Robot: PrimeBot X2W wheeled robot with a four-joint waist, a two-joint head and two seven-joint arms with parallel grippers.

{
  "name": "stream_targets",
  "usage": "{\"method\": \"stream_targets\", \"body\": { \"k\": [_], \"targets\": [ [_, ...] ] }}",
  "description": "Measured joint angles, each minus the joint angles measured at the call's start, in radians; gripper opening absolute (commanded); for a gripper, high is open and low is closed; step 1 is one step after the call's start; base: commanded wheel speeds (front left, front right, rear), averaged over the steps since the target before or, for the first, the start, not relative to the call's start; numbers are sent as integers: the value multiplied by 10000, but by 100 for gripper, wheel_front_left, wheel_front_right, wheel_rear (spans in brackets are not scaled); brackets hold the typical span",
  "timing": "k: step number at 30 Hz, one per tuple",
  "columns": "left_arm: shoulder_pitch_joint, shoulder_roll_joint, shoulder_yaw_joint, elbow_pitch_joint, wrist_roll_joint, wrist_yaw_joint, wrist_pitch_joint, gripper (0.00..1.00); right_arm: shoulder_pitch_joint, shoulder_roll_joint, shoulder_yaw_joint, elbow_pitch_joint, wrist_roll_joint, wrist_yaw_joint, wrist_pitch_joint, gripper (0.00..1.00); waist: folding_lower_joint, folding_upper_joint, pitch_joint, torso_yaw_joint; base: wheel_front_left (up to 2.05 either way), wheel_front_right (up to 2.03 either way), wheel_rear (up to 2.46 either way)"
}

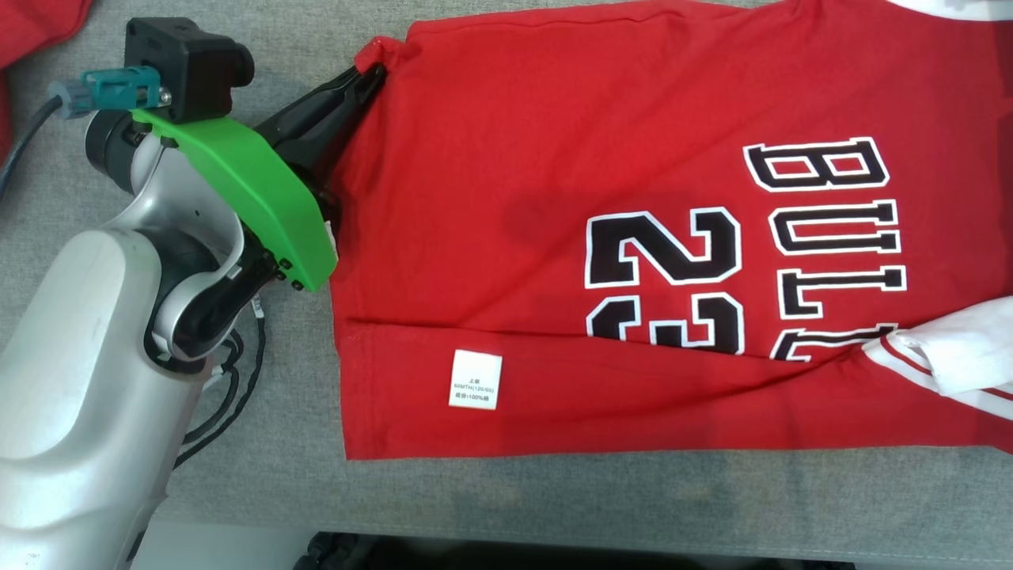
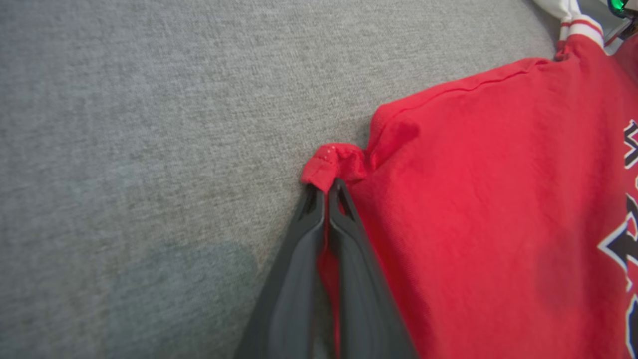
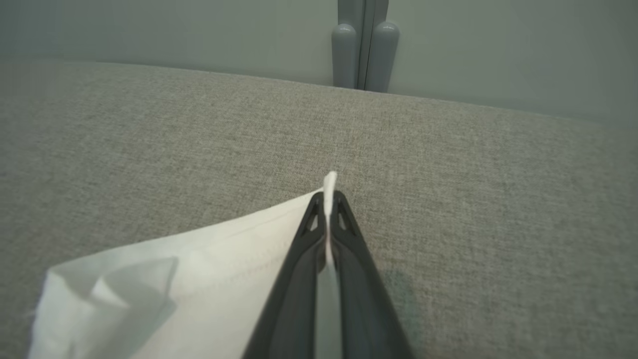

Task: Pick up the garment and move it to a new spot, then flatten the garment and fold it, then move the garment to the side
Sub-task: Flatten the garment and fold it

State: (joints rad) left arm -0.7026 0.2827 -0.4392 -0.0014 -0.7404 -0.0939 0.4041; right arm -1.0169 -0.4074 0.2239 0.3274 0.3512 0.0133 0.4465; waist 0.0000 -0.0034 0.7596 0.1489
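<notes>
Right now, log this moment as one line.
left gripper: shut on red jersey corner | right gripper: shut on white sleeve | jersey: on grey surface

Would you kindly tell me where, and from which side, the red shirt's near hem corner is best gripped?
Pinch the near hem corner from the robot's left, sliding in low along the grey surface: the hem edge faces that way and lies flat and free, like the far corner the left gripper is shut on.

head: top-down | wrists: low, close-up | head+left share garment (image 1: pixel 506 237) corner (red)
</notes>
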Motion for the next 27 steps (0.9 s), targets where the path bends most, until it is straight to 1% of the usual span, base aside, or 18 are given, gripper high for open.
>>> {"method": "stream_targets", "body": {
  "k": [5,9,14,17,20,27],
  "targets": [
    [-1,-25,48,378,42,-42,-232,0,6,313,-23,188,100,128,-637,0,0,0,-187,-91,0,0,0],
    [11,-36,88,775,61,-38,-414,0,99,349,-213,228,328,240,-1078,0,0,0,-430,-181,0,0,0],
    [105,-36,132,1172,73,-27,-546,0,660,410,-291,236,656,410,-1526,0,0,0,-825,-306,0,0,0],
    [312,-23,167,1317,77,31,-660,0,1045,466,-272,222,782,598,-1728,0,0,0,-1090,-395,0,0,0],
    [506,25,186,1494,100,36,-723,0,1422,589,-215,163,880,698,-1918,0,0,0,-1371,-496,0,0,0],
    [791,174,290,1628,104,151,-892,0,1870,644,-205,-67,1174,752,-2186,0,0,0,-1932,-745,0,0,0]
  ]
}}
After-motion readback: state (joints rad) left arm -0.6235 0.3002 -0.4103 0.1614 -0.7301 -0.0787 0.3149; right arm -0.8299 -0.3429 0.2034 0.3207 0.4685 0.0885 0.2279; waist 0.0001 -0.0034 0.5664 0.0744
